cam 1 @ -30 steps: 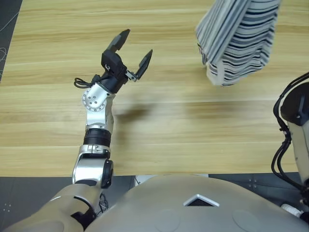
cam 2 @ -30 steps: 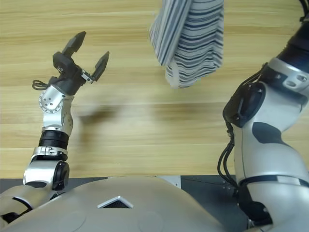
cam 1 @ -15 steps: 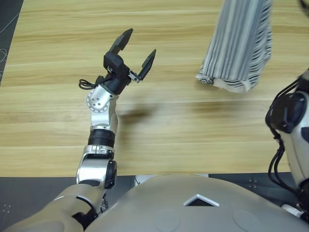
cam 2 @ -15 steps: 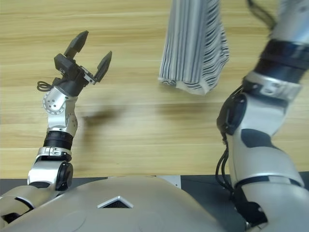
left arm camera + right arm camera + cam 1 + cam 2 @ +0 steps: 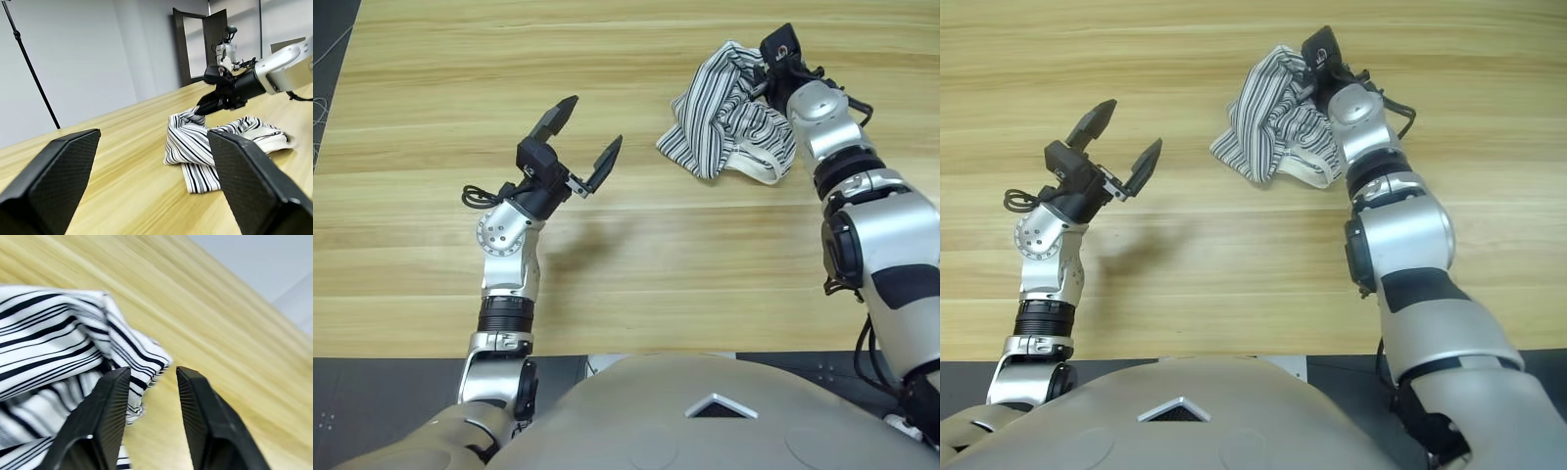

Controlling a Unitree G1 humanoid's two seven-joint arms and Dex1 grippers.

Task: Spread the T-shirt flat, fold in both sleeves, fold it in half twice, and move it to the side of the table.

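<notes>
Wooden table (image 5: 656,264) planks lie at 6 o'clock, nearest the robot. Farther out, at about 11 o'clock, the left gripper (image 5: 593,120) hangs above the boards with its fingers spread wide and nothing between them. Beyond it, toward 1 o'clock, the striped T-shirt (image 5: 724,127) lies in a crumpled heap on the table, well apart from that claw. At the heap's far edge the right gripper (image 5: 150,374) sits low with its fingers parted. A fold of cloth lies just beside one finger but is not pinched. Spreading looks barely begun. To do it well, each claw should find its own hem or shoulder edge, pinch a single layer, and draw outward in opposite directions close to the table, so the folds open rather than drag. No writing or label is legible on the cloth.
</notes>
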